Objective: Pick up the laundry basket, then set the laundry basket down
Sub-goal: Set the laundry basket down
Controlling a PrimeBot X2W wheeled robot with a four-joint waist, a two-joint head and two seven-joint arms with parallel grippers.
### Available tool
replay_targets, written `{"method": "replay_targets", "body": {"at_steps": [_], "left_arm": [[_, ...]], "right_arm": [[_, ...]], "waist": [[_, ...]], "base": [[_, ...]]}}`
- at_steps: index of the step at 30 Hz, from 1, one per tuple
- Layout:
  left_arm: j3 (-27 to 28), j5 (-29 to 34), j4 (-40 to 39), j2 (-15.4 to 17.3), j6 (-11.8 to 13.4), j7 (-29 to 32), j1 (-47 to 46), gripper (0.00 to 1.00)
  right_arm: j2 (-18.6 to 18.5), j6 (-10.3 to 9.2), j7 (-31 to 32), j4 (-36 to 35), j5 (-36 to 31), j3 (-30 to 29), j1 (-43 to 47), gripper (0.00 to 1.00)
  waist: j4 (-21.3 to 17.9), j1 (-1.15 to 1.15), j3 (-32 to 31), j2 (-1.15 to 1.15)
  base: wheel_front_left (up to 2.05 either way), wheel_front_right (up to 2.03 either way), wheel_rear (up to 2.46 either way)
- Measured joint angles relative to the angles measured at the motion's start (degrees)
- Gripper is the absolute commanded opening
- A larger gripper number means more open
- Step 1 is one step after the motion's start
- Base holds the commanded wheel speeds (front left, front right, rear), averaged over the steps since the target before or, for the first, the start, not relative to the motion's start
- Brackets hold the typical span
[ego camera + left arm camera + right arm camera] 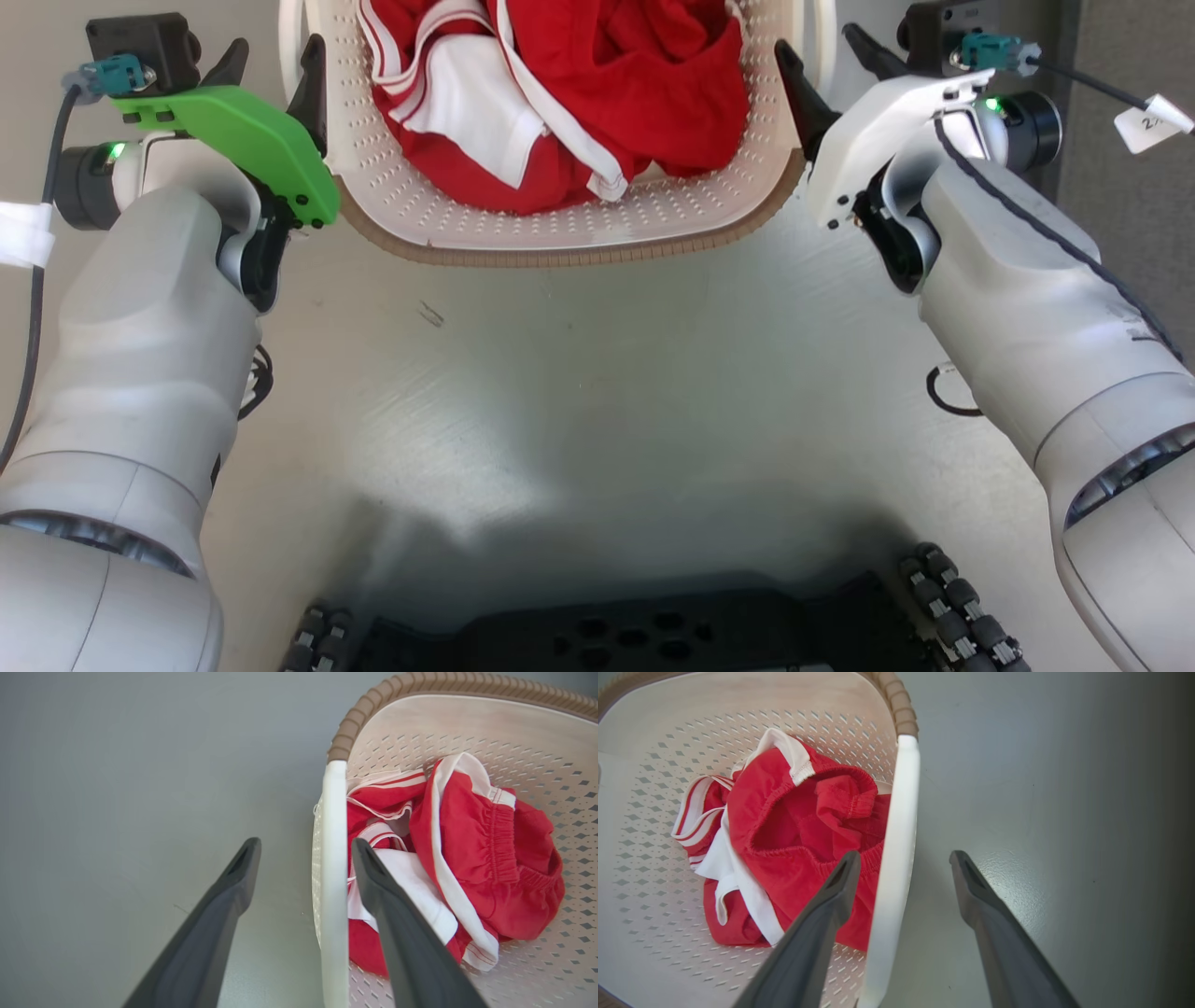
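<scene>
- Sitting at the top middle of the head view, the basket is cut off by the upper edge. Red and white clothes lie in it, and pale floor spreads below it.
- The left gripper is at the upper left, at the basket's left side. The right gripper is at the upper right, at its right side. The robot's dark base lies along the bottom edge.
- In the left wrist view the left gripper is spread wide, astride the white left handle. One finger is over the floor at frame left, the other over the clothes in the basket. The handle runs closer to the frame-right finger; I cannot tell if they touch.
- In the right wrist view the right gripper is also spread wide, astride the white right handle. The frame-left finger is over the clothes in the basket, and the other is over the floor, clear of the handle.
</scene>
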Motion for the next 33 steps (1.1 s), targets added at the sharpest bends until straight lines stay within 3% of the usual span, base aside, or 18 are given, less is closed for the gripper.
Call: {"method": "replay_targets", "body": {"at_steps": [15, 28, 33], "left_arm": [[-0.1, 0.2, -2.4, 1.1, 0.0, -1.5, 4.3, 1.0], [4.2, 2.0, -11.8, 4.4, 0.0, -1.7, 7.7, 1.0], [5.9, 4.4, -16.2, 5.8, 1.2, -1.7, 10.8, 1.0]], "right_arm": [[-1.5, -0.68, -0.1, -9.1, -1.0, -4.5, 4.1, 1.0], [-3.9, -3.75, -0.1, -19.6, -3.7, -10.7, 11.3, 1.0], [-4.2, -4.65, -0.1, -24.7, -4.8, -13.5, 14.8, 1.0]], "waist": [[-0.3, 0.0, -9.3, 0.0], [-0.4, 0.0, -19.6, 0.0], [-0.5, 0.0, -23.7, 0.0]], "base": [[0.0, 0.0, 0.0], [0.0, 0.0, 0.0], [0.0, 0.0, 0.0]]}}
